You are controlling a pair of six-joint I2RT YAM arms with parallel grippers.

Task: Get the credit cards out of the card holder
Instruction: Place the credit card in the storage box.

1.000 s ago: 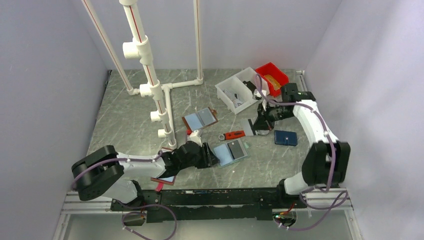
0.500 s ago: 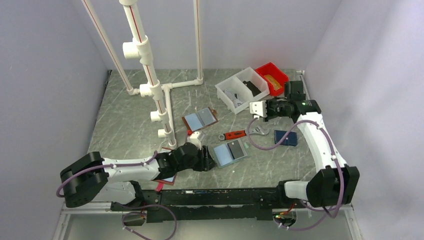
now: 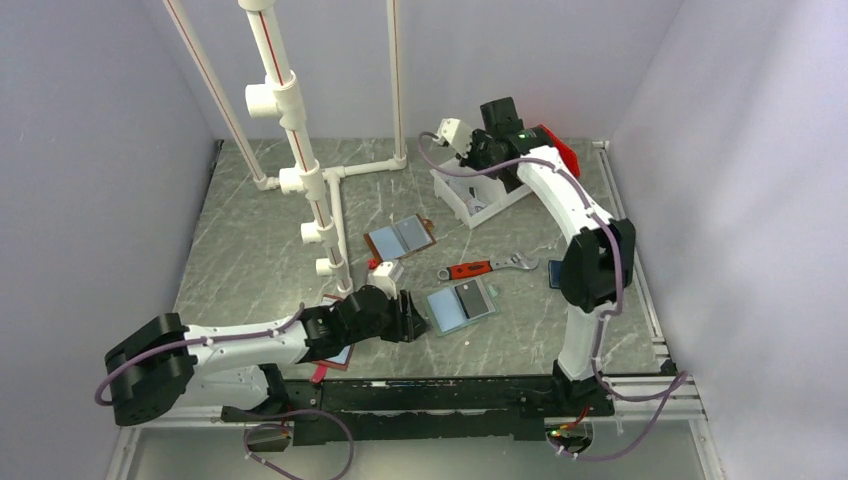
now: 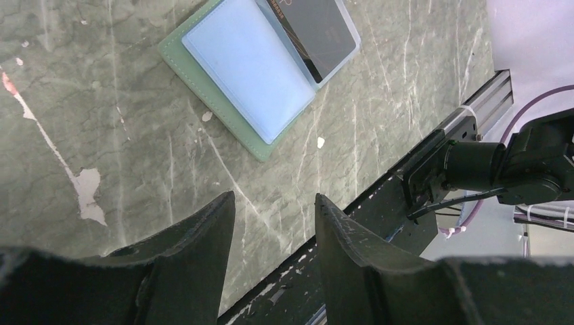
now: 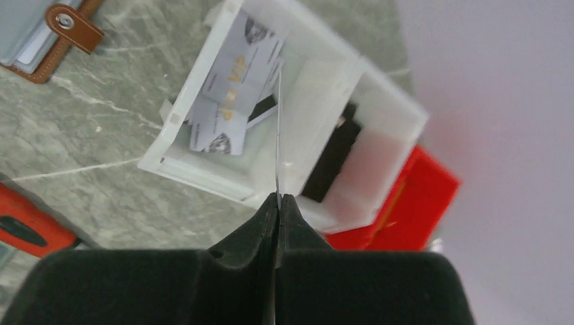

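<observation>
Marble tabletop (image 3: 250, 250), card holder (image 4: 250, 68) ahead of released left pincer (image 4: 274, 198); right pincer (image 5: 278, 198) clenched on thin card (image 5: 278, 135).

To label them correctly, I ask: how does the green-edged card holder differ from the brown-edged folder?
The card holder has a mint-green edge; the brown-edged folder has a snap strap. The card holder shows a dark card in one panel; the folder's panels both look pale blue. The card holder lies nearer the arm bases than the folder. Both lie open and flat.
</observation>
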